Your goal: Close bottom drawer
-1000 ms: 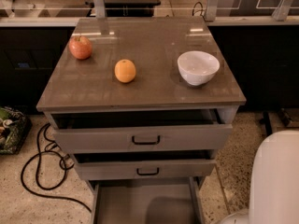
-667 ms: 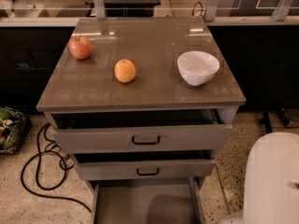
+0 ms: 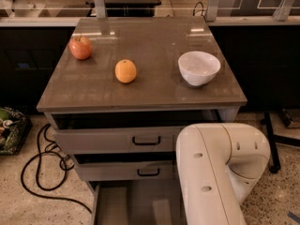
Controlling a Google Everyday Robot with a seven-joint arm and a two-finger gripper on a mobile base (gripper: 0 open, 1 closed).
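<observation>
The grey cabinet has three drawers. The bottom drawer (image 3: 126,205) is pulled far out; its flat grey tray runs off the frame's lower edge, and its front panel and handle are out of view. The middle drawer (image 3: 124,170) and the top drawer (image 3: 117,139) stand slightly out, each with a black loop handle. My white arm (image 3: 215,172) fills the lower right, in front of the drawers' right ends. The gripper is out of view.
On the cabinet top (image 3: 145,93) sit a red apple (image 3: 81,47), an orange (image 3: 125,71) and a white bowl (image 3: 199,68). Black cables (image 3: 42,172) lie on the floor at left, beside a basket (image 3: 9,130). A black stand leg (image 3: 272,139) is at right.
My white arm has swung left from the lower right corner and now covers the drawers' right ends. The drawers and the items on top have not moved.
</observation>
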